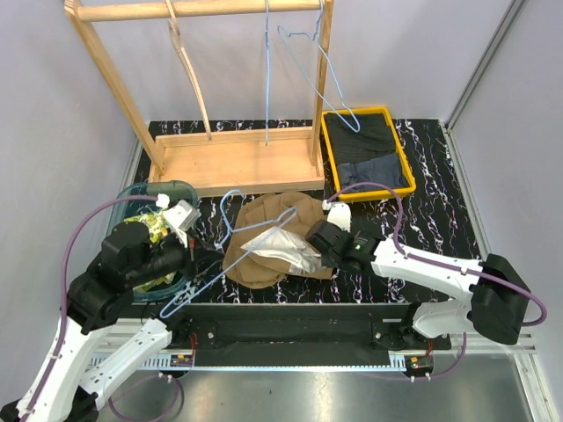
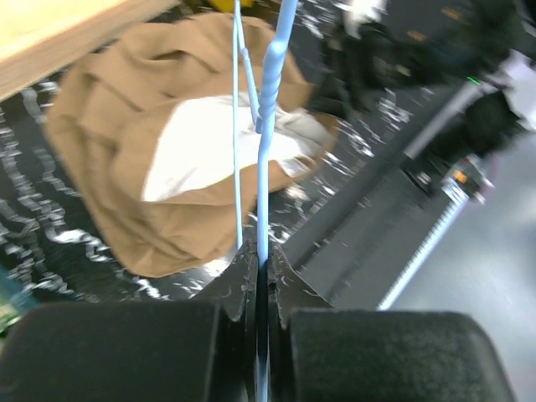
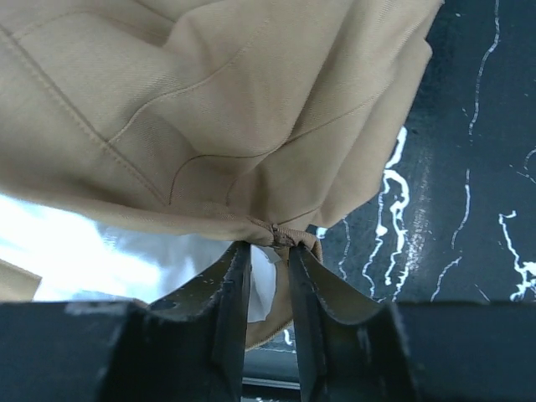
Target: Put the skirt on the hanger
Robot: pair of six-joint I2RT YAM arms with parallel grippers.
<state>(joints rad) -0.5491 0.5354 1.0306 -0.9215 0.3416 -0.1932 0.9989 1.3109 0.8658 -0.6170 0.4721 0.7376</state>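
Holds blue wire hanger point(image 2: 266, 126) tight in left gripper point(image 2: 262, 260); pinches tan skirt point(image 3: 209, 109) edge in narrow right gripper point(image 3: 270, 251) (white lining point(image 2: 193, 159) showing).

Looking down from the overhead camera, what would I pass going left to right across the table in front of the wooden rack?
teal basket → left gripper, clamped on the blue hanger → tan skirt → right gripper, pinching the skirt's edge → yellow tray

Wooden rack point(image 1: 233, 163) at back; yellow bin point(image 1: 361, 111) of dark garments point(image 1: 365, 145) right; teal basket point(image 1: 132, 191) left.
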